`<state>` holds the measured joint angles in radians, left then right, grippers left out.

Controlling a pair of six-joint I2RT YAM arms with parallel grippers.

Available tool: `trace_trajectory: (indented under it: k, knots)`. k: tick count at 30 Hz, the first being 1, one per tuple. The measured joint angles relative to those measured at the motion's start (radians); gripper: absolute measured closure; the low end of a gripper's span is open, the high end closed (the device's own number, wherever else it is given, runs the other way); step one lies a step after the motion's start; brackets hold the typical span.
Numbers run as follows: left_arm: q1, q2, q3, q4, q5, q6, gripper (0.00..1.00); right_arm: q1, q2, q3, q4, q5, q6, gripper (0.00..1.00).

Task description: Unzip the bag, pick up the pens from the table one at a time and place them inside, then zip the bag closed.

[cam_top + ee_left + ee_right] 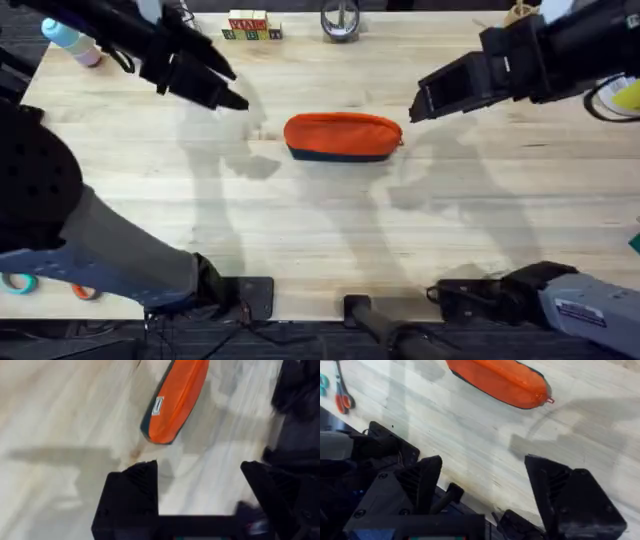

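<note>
Two hands up over the counter (300,230), both with fingers spread wide and nothing in them. Going left to right: a pale blue and pink bottle (68,40) sits at the far left corner, then the left hand (232,88) hangs over the far left part of the wood, well clear of the pouch. Past that, right on the far edge, there's a row of wooden letter blocks (251,27) with red and green letters, too small for me to read, and next to them a round metal thing (340,20). The bag (343,136) lies flat dead centre, orange side up, navy underside showing along the near edge, zipper shut with the pull at its right end. It has a small white tag (158,405) near one end; the print's not legible. Right hand (418,105) floats just right of the bag, not touching. Loads of bare wood all round the bag, especially toward the near edge. Orange and teal scissors (339,396) sit at the near left edge.
</note>
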<state>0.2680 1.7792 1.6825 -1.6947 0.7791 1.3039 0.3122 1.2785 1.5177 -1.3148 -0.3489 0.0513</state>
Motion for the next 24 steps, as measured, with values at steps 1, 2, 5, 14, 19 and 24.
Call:
trace_trajectory:
  k: [1,2,5,14,19,24]
  knots:
    - [0.0,-0.003,0.0,0.0,-0.008,-0.071,0.003,0.0,0.0,0.0,0.0,0.0,0.0,0.005]
    - [0.0,-0.004,0.0,0.0,-0.019,-0.146,0.003,0.0,0.0,0.0,0.0,0.0,0.0,0.004]
    - [-0.003,-0.004,0.0,0.0,-0.072,-0.373,0.003,0.0,0.0,0.0,0.0,0.0,0.0,0.004]
    - [-0.106,-0.004,0.0,0.0,-0.194,-0.691,0.003,0.0,0.0,0.0,0.0,0.0,0.0,0.004]
    - [-0.187,-0.006,0.0,0.0,-0.2,-0.739,0.003,0.0,0.0,0.0,0.0,0.0,0.0,0.004]
    - [-0.207,-0.029,0.0,0.0,-0.199,-0.759,0.003,0.0,0.0,0.0,0.0,0.0,0.0,0.004]
